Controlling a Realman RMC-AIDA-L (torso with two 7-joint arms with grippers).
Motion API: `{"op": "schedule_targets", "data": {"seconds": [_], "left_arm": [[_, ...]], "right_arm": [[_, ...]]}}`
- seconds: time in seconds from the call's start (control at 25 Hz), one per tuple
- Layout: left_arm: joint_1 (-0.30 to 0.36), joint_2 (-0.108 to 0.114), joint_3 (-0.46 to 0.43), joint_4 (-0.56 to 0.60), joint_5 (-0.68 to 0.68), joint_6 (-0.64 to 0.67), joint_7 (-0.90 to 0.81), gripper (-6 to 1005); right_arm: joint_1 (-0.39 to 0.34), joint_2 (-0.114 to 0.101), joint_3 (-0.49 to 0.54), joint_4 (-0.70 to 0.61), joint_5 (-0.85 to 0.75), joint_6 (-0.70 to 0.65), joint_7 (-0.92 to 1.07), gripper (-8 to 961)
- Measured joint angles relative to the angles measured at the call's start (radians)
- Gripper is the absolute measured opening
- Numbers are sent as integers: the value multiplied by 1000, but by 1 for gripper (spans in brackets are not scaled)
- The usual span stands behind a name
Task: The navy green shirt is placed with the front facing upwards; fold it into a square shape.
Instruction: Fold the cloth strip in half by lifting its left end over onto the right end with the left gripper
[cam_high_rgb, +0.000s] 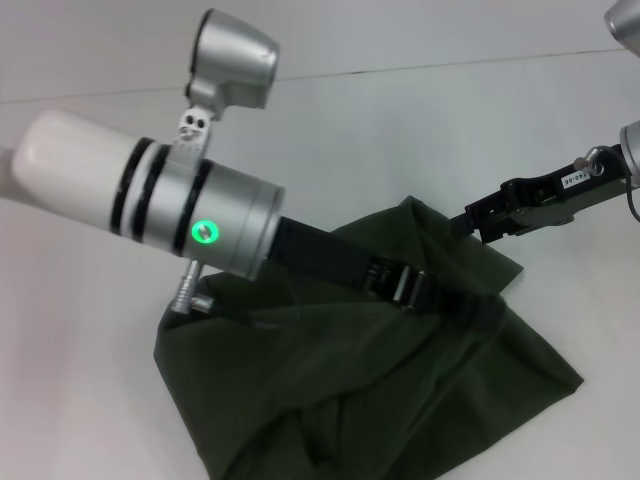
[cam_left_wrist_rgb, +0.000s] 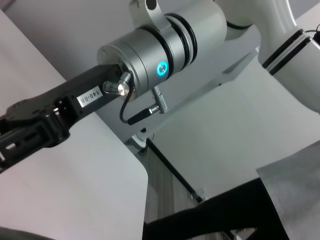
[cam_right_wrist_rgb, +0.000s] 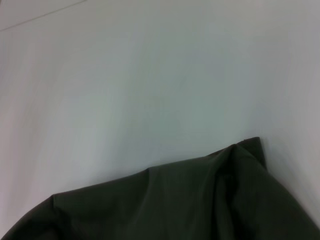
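Navy green shirt (cam_high_rgb: 330, 400): dark olive, plain side up, no print visible, bunched w/ folds & creases, partly doubled over itself, lying on white worktop (cam_high_rgb: 450, 120); far edge humps up in a peak, near corners spread flat

Dark olive-green cotton shirt (cam_high_rgb: 330, 390): soft matt cloth, creased and rumpled. White table (cam_high_rgb: 420, 120): smooth, faintly sheened surface. Left arm's wrist housing (cam_high_rgb: 215, 215): brushed silver metal beside glossy white plastic. Black left pincer (cam_high_rgb: 405, 285): matt plastic.
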Motion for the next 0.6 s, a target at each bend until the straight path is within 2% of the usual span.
{"op": "schedule_targets", "data": {"seconds": [0.36,0.6], "left_arm": [[-37,-9,27,-28,-10,-35,6,66],[-84,-11,111,-74,-21,-120,7,73]], "right_arm": [[-2,3,5,4,2,2,1,574],[3,5,1,11,2,4,2,574]]}}
